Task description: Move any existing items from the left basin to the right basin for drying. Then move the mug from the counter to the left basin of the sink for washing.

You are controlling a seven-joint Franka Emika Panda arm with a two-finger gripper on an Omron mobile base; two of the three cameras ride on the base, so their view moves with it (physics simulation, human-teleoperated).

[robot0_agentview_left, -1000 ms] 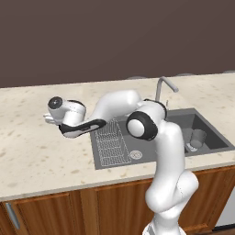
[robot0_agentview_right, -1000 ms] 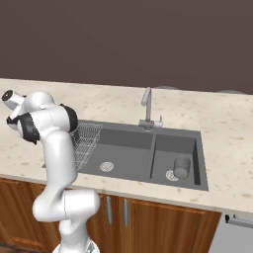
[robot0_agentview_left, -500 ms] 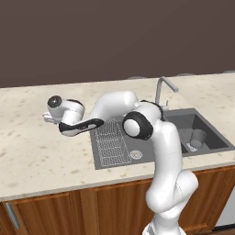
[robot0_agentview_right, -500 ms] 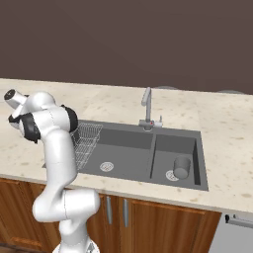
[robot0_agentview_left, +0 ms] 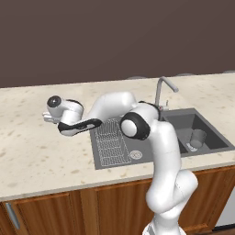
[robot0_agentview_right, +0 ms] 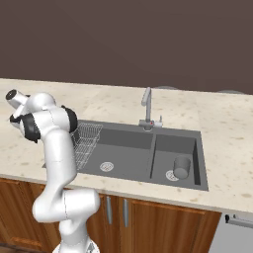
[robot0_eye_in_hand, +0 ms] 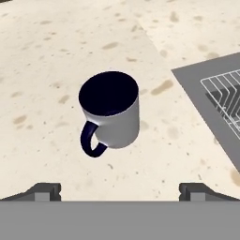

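As my hand hangs over the counter [robot0_agentview_left: 36, 151] to the left of the sink [robot0_agentview_right: 143, 148], the mug [robot0_eye_in_hand: 111, 114] stands upright below it on the beige speckled stone. It is small and light grey, with a dark navy inside and a looped handle that points toward the lower left of the hand view. Nothing shows inside it.

The sink has two dark grey basins with a curved metal faucet [robot0_agentview_left: 164, 89] behind them. The left basin [robot0_agentview_right: 129, 139], the wider one, holds a wire rack [robot0_agentview_left: 111, 141] along the side away from the divider and has a round metal drain [robot0_agentview_right: 106, 166] in its floor. The right basin [robot0_agentview_right: 174, 146], the narrower one, holds a plain grey cup [robot0_agentview_right: 181, 167] with no handle, standing upright next to that basin's own drain.

Relative to the sink, the mug sits on the counter just beyond the rim of the left basin, on the side away from the faucet; a corner of the rack shows at the right edge of the hand view. My gripper [robot0_eye_in_hand: 120, 191] is spread wide and holds nothing, its two dark fingertips [robot0_eye_in_hand: 44, 191] far apart at the bottom of the hand view. The mug lies ahead of the fingertips, between their lines and nearer the left one, clear of both.
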